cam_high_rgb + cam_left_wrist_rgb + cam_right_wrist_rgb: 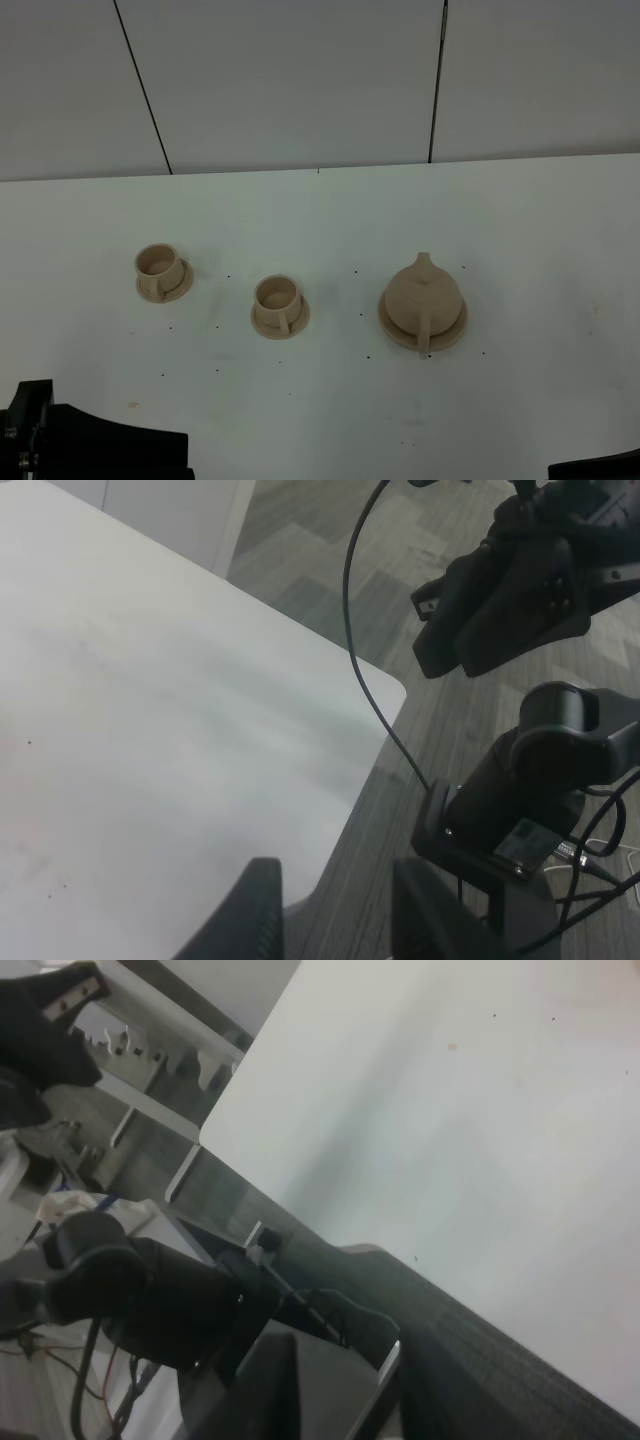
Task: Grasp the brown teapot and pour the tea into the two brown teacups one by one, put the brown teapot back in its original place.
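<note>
- brown teapot (424, 298) stands upright with its lid on, on the wide saucer (392, 332), right of centre on the tabletop (330, 210); spout points to the far side, handle to the near edge
- far-left brown teacup (160, 266) and middle brown teacup (278, 297) each sit on a small saucer, left of the pot and well apart from it
- left fingers (250, 920) are spread with nothing between them, over the tabletop's near corner
- right fingers (255, 1390) are blurred but look spread and empty
- left arm (70, 440) and right arm (600, 467) sit low at the near edge, far from the pot
- judged progress: nothing in hand, so the grasp, both pours and the put-back are all left; cup contents too small to tell
</note>
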`<state>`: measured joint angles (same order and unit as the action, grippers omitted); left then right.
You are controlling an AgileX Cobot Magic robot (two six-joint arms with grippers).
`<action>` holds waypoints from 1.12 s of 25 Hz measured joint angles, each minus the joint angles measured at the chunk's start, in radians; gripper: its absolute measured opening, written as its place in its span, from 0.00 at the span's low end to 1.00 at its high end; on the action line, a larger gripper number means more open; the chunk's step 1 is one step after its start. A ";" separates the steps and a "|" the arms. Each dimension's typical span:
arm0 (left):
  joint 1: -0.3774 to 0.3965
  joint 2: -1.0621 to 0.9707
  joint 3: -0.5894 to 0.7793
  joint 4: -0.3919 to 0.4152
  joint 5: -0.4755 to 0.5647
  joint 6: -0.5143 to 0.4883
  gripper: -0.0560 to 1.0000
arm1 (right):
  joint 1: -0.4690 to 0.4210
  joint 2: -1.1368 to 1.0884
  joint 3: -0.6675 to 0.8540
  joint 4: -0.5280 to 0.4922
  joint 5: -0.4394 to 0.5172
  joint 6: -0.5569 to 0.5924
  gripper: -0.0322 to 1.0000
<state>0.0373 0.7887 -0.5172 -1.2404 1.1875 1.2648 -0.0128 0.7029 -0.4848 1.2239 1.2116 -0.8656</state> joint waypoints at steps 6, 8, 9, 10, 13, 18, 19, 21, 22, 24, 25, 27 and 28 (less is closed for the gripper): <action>0.000 0.000 0.000 0.000 0.000 0.000 0.37 | 0.000 0.000 0.000 0.000 0.000 0.000 0.27; 0.000 0.000 0.000 0.000 0.000 0.000 0.37 | 0.000 0.000 0.000 0.000 0.000 0.000 0.27; 0.000 0.000 0.000 0.000 0.000 0.000 0.37 | 0.000 0.000 0.000 0.000 0.000 0.000 0.27; 0.000 0.000 0.000 0.000 0.000 0.000 0.37 | 0.000 0.000 0.000 0.000 0.000 0.000 0.27; 0.000 0.000 0.000 0.000 0.000 0.000 0.37 | 0.000 0.000 0.000 0.000 0.000 0.000 0.27; 0.000 0.000 0.000 0.000 0.000 0.000 0.37 | 0.000 0.000 0.000 0.000 0.000 0.000 0.27; 0.000 0.000 0.000 0.000 0.000 0.000 0.37 | 0.000 0.000 0.000 0.000 0.000 0.000 0.27; 0.000 0.000 0.000 0.000 0.000 0.000 0.37 | 0.000 0.000 0.000 0.000 0.000 0.000 0.27; 0.000 0.000 0.000 0.000 0.000 0.000 0.37 | 0.000 0.000 0.000 0.000 0.000 0.000 0.27; 0.000 0.000 0.000 0.000 0.000 0.000 0.37 | 0.000 0.000 0.000 0.000 0.000 0.000 0.27; 0.000 0.000 0.000 0.000 0.000 0.000 0.37 | 0.000 0.000 0.000 0.000 0.000 0.000 0.27; 0.000 0.000 0.000 0.000 0.000 0.000 0.37 | 0.000 0.000 0.000 0.000 0.000 0.000 0.27; 0.000 0.000 0.000 0.000 0.000 0.000 0.37 | 0.000 0.000 0.000 0.000 0.000 0.000 0.27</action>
<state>0.0373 0.7887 -0.5172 -1.2404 1.1875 1.2648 -0.0128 0.7029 -0.4848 1.2239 1.2116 -0.8656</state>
